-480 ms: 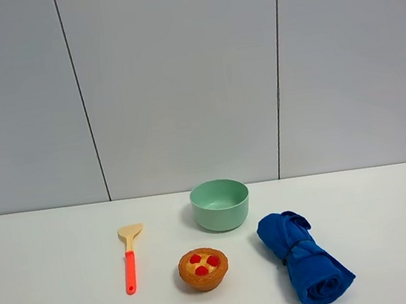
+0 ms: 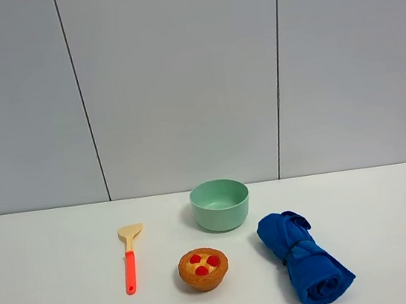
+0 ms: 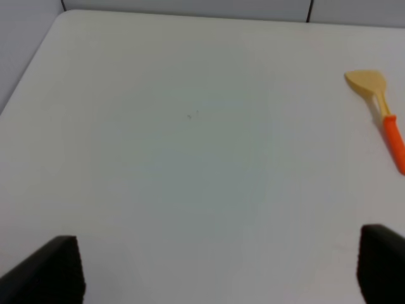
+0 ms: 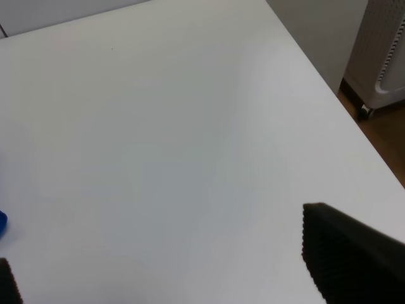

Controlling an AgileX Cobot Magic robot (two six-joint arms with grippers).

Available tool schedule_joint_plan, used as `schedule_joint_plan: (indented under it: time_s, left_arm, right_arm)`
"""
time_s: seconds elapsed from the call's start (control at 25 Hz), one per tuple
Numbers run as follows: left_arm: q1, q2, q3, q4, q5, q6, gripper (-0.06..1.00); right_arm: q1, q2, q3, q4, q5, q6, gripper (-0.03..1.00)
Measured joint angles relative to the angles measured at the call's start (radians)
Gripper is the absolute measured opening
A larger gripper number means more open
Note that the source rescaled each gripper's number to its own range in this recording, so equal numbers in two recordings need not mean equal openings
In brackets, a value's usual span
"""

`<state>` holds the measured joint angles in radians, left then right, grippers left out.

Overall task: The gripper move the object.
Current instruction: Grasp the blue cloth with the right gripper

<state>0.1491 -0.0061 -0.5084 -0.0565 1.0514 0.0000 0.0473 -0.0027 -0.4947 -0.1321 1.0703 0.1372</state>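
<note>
Twice over, hovering above the white table [image 2: 50, 249] with jaws spread wide, gripping nothing: at the left gripper [image 3: 221, 271], facing the orange-handled spatula [image 3: 383, 111] lying well ahead of the jaws, out past one finger; at the right gripper [image 4: 177, 269], catching only a sliver of blue towel [image 4: 2, 223] just beside one finger. Leaving green bowl [image 2: 220, 204] and fruit tart [image 2: 203, 268] far from either pair of jaws.

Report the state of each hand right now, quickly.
Left hand: open, holding nothing.
Right hand: open, holding nothing.
</note>
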Motion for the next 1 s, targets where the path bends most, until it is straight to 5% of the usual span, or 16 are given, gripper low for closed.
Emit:
schedule_joint_plan:
  time_s: [0.8,1.0]
  left_arm:
    - [0.0,0.0,0.0,0.0,0.0,0.0,1.0]
    - [0.0,0.0,0.0,0.0,0.0,0.0,1.0]
  right_arm:
    - [0.0,0.005,0.0,0.001,0.0,0.0,1.0]
    - [0.0,0.142,-0.044,0.064,0.011,-0.096,1.0]
